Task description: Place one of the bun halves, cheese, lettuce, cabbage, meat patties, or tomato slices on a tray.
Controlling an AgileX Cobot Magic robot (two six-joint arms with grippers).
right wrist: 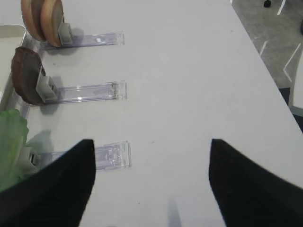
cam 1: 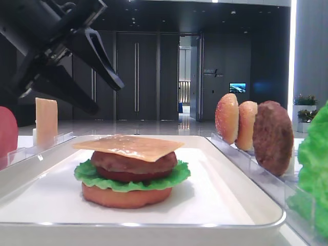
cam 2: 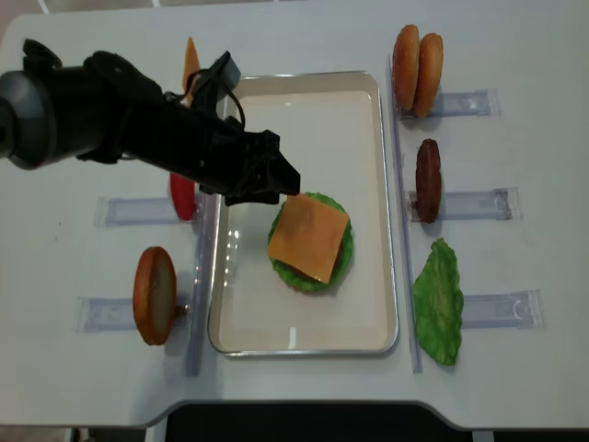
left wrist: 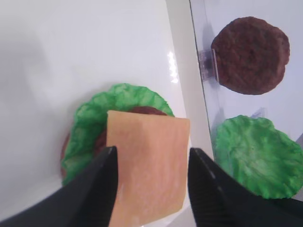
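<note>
On the tray (cam 2: 382, 184), cheese (left wrist: 147, 163) tops the stack beneath the parted left gripper (left wrist: 150, 189); only the right wrist view shows the right gripper (right wrist: 151, 182), also parted.

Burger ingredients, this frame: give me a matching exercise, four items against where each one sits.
Items:
1. cheese
2. loose lettuce
3. spare patty
4. tomato slice

Places:
A. in a rack left of the tray
B. on top of the stack on the tray
C. in the middle rack right of the tray
D. in the nearest rack right of the tray

Pairs: 1-B, 2-D, 3-C, 4-A
</note>
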